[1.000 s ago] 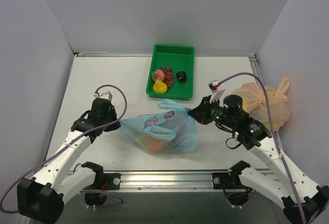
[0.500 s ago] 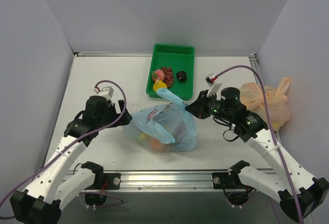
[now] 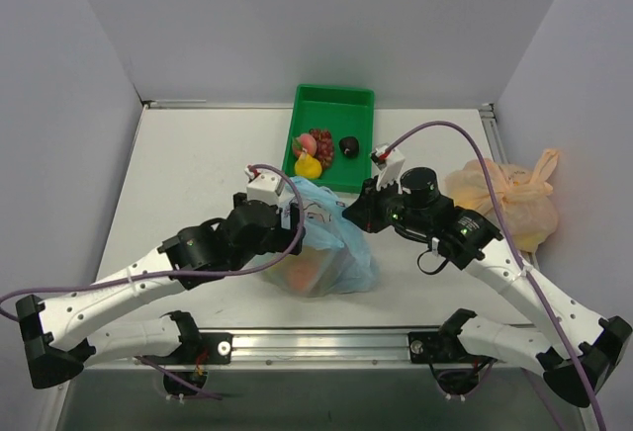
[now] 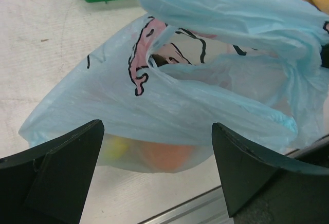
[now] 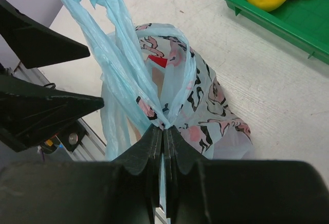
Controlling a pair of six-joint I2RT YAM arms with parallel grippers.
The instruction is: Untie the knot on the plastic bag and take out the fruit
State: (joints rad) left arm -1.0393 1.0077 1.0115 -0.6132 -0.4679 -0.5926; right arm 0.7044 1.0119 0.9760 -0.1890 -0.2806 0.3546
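Note:
The light blue plastic bag (image 3: 331, 248) with cartoon prints stands bunched upright near the table's front. My right gripper (image 5: 164, 129) is shut on one gathered handle strip of the bag (image 5: 169, 80), held from the right (image 3: 350, 215). My left gripper (image 4: 157, 131) is open and points at the bag's left side (image 3: 297, 227), with the bag (image 4: 205, 95) just beyond its fingers. No tied knot shows; a handle loop (image 5: 100, 23) stands free and the mouth gapes. Through the film I see an orange fruit (image 4: 164, 157) and a yellow one (image 4: 115, 147).
A green tray (image 3: 341, 105) behind the bag holds a yellow pear (image 3: 308, 166), purple grapes (image 3: 323, 144) and other toy fruit. A knotted pale orange bag (image 3: 509, 204) lies at the right edge. The table's metal front rail (image 3: 316, 337) runs close below the blue bag.
My left gripper opened, let go of the bag's left end and swung right, close to the bag. My right gripper carried its handle left, and the stretched bag slumped into an upright bunch.

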